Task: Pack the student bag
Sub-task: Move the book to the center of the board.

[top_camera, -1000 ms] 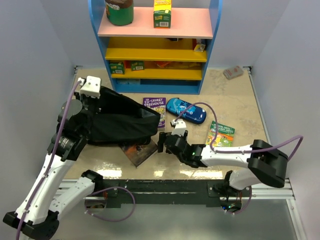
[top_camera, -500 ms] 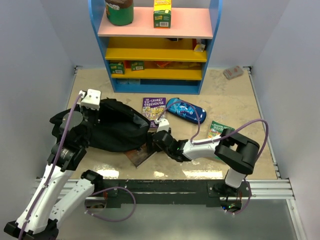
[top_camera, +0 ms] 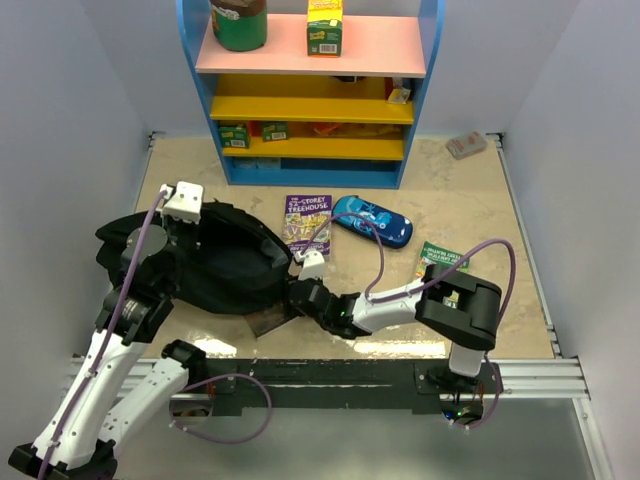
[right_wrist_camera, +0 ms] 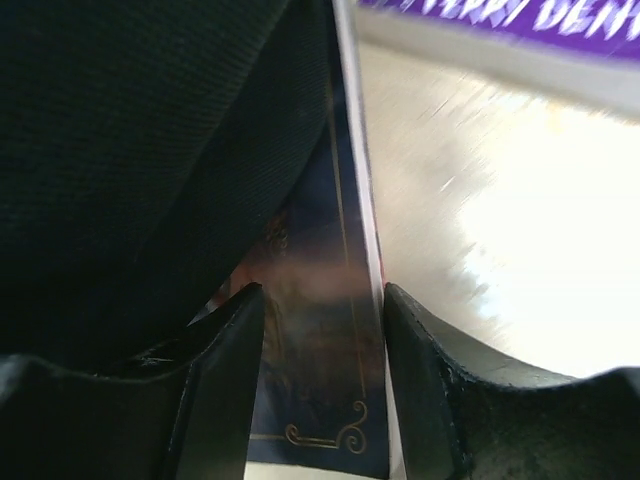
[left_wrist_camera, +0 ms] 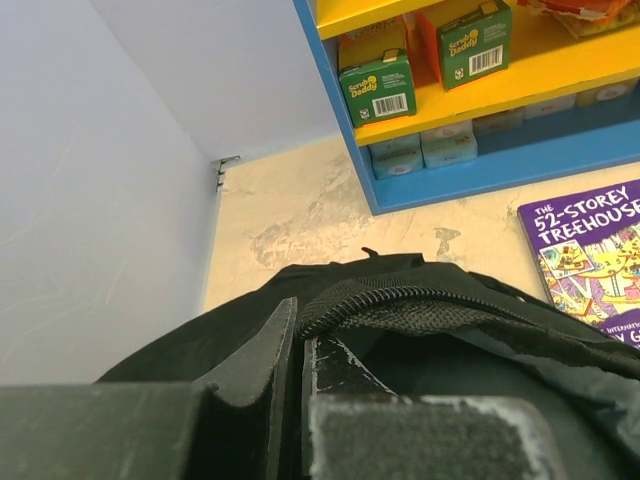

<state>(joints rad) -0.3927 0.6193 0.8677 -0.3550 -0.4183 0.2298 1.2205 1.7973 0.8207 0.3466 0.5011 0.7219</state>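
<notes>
The student bag (top_camera: 225, 265) is a soft black backpack lying at the left of the table. My left gripper (top_camera: 185, 222) is shut on its zippered rim (left_wrist_camera: 420, 305), pinched between the fingers at the left gripper's tips (left_wrist_camera: 298, 322). A dark book (top_camera: 268, 320) lies flat at the bag's front edge, partly under the black fabric. My right gripper (top_camera: 292, 296) is low at the bag's mouth. In the right wrist view its jaws stand open (right_wrist_camera: 320, 292) over the dark book's cover (right_wrist_camera: 315, 400), with the bag (right_wrist_camera: 150, 150) on the left.
A purple Treehouse book (top_camera: 307, 222), a blue pencil case (top_camera: 372, 222) and a green book (top_camera: 440, 265) lie on the table to the right. A blue and yellow shelf unit (top_camera: 310, 150) stands at the back. A small pad (top_camera: 466, 145) lies at the back right.
My right gripper has moved left to the bag's mouth, over the dark book, which has slid further under the bag. The bag and my left gripper have sunk, and the bag has shifted left.
</notes>
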